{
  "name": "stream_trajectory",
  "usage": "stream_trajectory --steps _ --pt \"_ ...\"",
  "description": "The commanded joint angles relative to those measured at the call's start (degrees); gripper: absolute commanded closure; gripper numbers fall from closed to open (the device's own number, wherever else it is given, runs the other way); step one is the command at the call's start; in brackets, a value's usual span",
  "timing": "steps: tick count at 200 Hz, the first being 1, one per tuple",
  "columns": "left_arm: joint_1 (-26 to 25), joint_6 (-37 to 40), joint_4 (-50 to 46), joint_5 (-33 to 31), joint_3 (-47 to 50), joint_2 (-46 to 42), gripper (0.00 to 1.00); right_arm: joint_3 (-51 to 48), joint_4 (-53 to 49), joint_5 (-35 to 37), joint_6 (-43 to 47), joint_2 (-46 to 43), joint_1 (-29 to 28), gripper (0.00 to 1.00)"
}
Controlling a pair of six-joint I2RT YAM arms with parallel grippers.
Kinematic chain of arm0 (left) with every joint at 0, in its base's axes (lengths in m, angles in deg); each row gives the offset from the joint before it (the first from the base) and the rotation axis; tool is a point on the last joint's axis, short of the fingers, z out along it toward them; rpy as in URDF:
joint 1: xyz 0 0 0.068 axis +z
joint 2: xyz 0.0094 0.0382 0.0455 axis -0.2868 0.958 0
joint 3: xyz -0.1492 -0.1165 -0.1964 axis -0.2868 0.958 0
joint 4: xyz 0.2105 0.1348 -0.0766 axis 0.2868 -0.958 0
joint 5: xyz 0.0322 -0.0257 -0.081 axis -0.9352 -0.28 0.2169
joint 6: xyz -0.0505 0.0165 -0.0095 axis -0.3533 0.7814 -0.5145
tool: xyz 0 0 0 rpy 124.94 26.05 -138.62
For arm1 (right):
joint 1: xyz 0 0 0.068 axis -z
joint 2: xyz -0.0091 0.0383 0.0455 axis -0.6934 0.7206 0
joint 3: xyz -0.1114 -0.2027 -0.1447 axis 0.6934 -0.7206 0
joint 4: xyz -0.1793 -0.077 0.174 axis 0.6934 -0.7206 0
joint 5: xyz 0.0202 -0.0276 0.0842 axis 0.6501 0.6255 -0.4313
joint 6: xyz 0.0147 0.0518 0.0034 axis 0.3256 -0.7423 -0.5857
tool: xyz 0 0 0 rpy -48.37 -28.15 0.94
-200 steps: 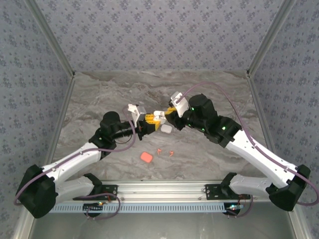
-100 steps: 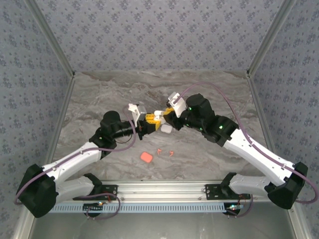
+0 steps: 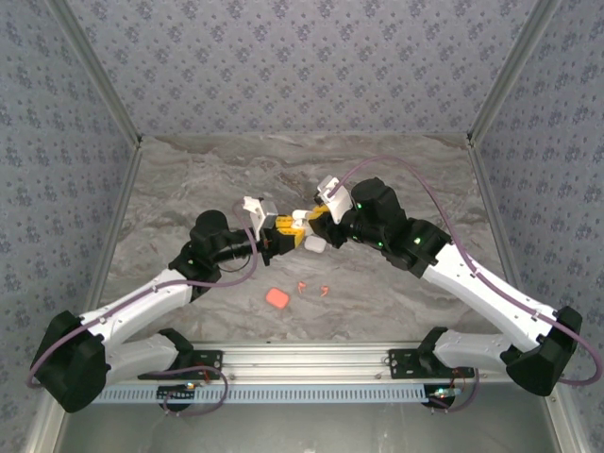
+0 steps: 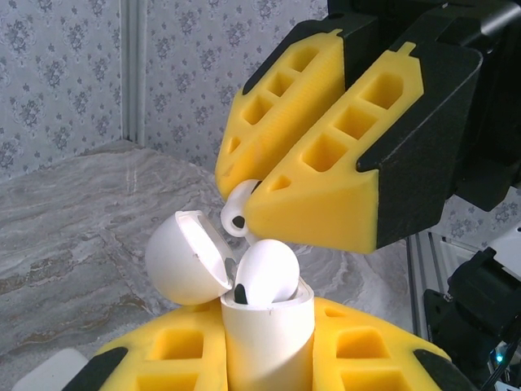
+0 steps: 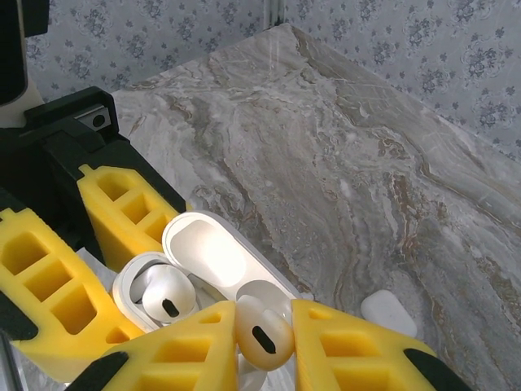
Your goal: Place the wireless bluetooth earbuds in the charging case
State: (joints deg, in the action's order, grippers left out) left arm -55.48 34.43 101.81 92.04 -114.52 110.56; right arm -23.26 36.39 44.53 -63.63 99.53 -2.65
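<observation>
Surface inspected: grey marbled table (image 3: 189, 179), bounded at left, right and back by patterned wall panels (image 3: 302, 66). Found lying toward the front middle: orange-red case (image 3: 276, 297), lid down. Just to its right, orange-red earbud (image 3: 302, 285), then second orange-red earbud (image 3: 325, 290), apart from each other and from the case. Farther back, near centre: small white case (image 5: 389, 312), closed, flat on the marble.

White charging case (image 4: 267, 330), white earbud (image 5: 262, 332), yellow finger pads (image 4: 326, 155) on black backing, second white case (image 5: 388, 314), orange-red case (image 3: 276, 297), orange-red earbuds (image 3: 325, 290), grey table (image 3: 189, 179) with veined marble pattern, blue-grey walls (image 3: 302, 66) in small floral print, white-and-black arms (image 3: 132, 316)
</observation>
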Motion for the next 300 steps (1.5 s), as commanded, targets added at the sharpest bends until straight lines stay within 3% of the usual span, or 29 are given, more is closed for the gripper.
stream_trajectory --steps 1,107,161,242,282,300 --pt "-0.4 -0.9 4.5 -0.2 -2.1 0.1 0.96 -0.8 -1.6 -2.1 -0.2 -1.1 -0.4 0.78" --pt "-0.5 -1.4 5.5 -0.5 -1.6 0.3 0.96 -2.5 -2.1 0.6 0.5 -2.5 -0.3 0.78" --pt "-0.4 -1.7 6.5 -0.4 -1.5 0.5 0.96 -2.8 -1.5 -6.0 -1.6 -2.8 0.9 0.73" --pt "-0.4 -2.6 9.5 0.1 -0.7 0.4 0.96 -1.5 2.6 -23.2 -9.4 -6.9 12.0 0.37" --pt "-0.5 -3.1 10.7 0.8 -0.7 0.5 0.96 -2.6 3.7 -32.0 -13.7 -5.7 16.2 0.0" --pt "-0.4 -3.2 10.8 1.3 -0.9 0.5 0.96 -2.3 3.4 -35.0 -14.8 -3.5 16.2 0.0"
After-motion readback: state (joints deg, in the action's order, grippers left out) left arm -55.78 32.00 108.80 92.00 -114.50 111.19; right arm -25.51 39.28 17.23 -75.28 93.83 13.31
